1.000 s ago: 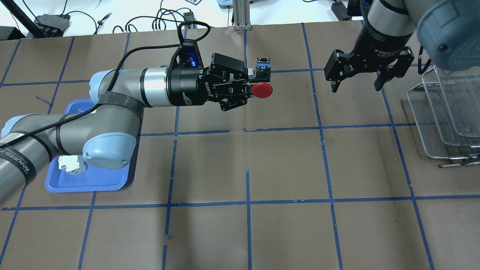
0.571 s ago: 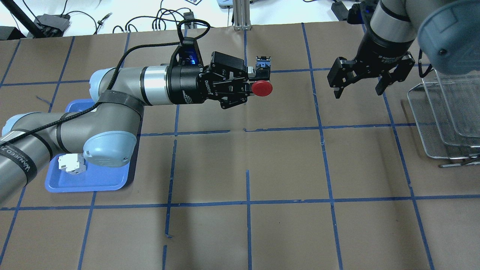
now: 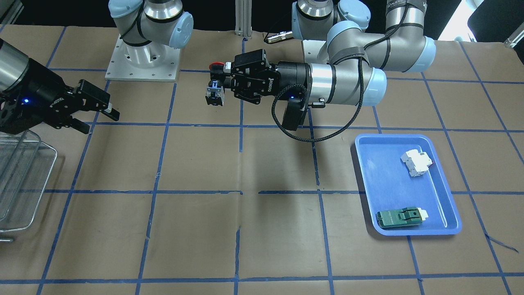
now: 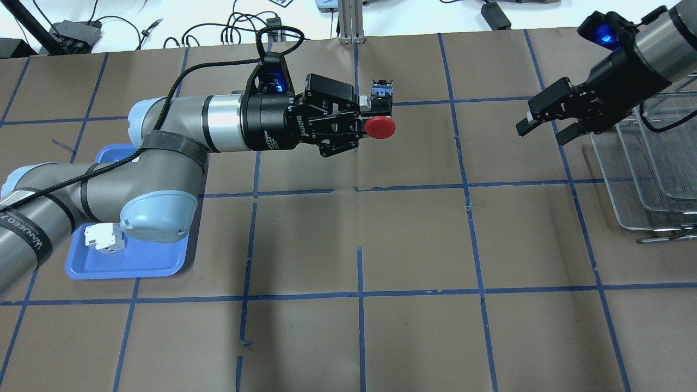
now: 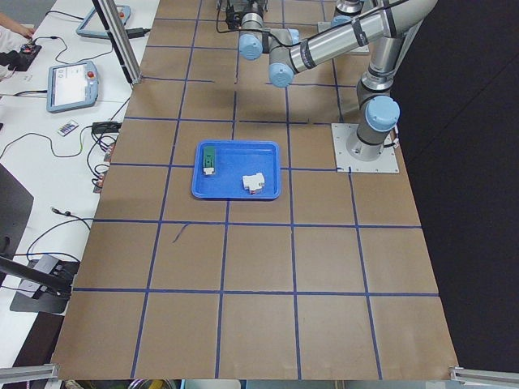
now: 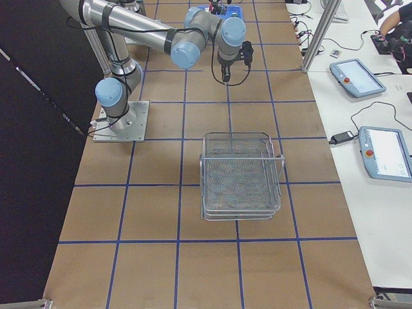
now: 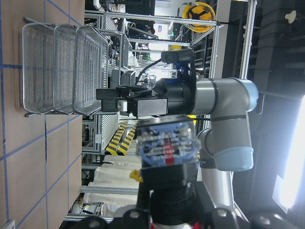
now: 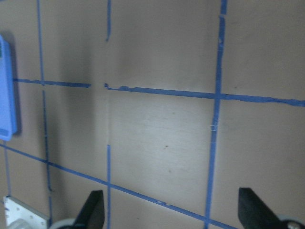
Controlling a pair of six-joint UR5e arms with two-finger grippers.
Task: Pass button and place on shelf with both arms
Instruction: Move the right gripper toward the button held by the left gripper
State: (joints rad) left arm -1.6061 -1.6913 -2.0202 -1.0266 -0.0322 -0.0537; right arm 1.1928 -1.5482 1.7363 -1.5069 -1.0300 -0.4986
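Observation:
My left gripper [image 4: 368, 118] is shut on the button [image 4: 380, 127] and holds it above the table's far middle, red cap facing the overhead camera. In the front view the button's bluish base [image 3: 214, 92] hangs below the left gripper [image 3: 217, 79]. In the left wrist view the button [image 7: 167, 149] fills the centre. My right gripper [image 4: 544, 134] is open and empty, well to the right of the button, jaws pointing mostly down, beside the wire-mesh shelf [image 4: 637, 179]. The right gripper [image 3: 100, 122] also shows in the front view, and its open fingertips [image 8: 93, 206] in the right wrist view.
A blue tray [image 3: 368, 164] on the robot's left side holds a white breaker block [image 3: 416, 162] and a green switch [image 3: 400, 217]. The shelf [image 3: 24, 180] stands at the table's right end. Brown paper with blue tape lines covers the table.
My right gripper has tilted a little from pointing straight down and shifted right, next to the shelf. My left arm and the button have held still.

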